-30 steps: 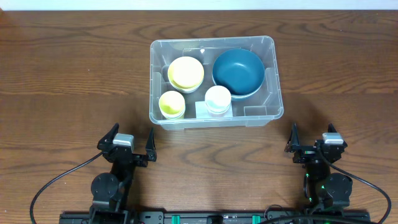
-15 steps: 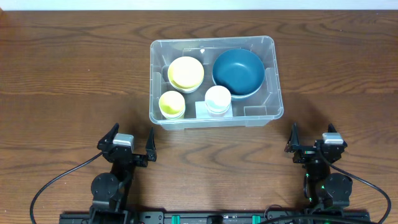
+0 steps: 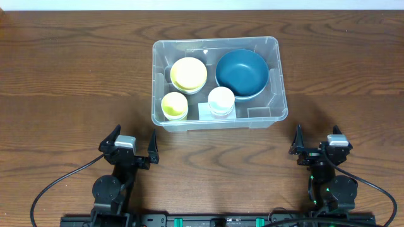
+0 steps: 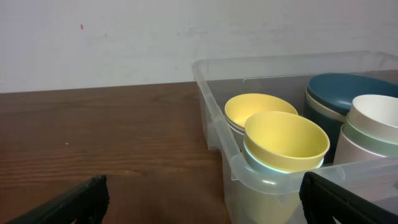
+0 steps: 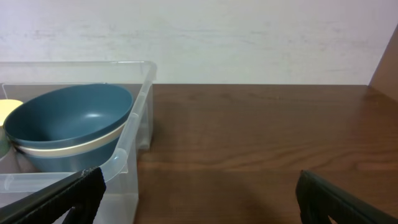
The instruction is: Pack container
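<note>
The clear container [image 3: 275, 81] sits at the table's middle back, holding a dark blue bowl [image 3: 241, 72], two yellow bowls [image 3: 189, 74] [image 3: 174, 104] and a white cup stack [image 3: 221, 99]. In the left wrist view the container [image 4: 214, 118] shows the yellow bowls [image 4: 285, 142] at its near corner. The right wrist view catches the container's [image 5: 140, 112] right end with the blue bowl [image 5: 68, 121]. My left gripper [image 3: 132, 144] stands open near the front edge, below the container's left corner. On the right, my other gripper [image 3: 319, 140] is open too, beyond the right corner. Neither holds anything.
Bare brown wooden table [image 3: 76, 82] surrounds the container on all sides. Black cables [image 3: 53, 189] loop near the arm bases along the front edge. A pale wall [image 4: 124, 37] rises behind the table.
</note>
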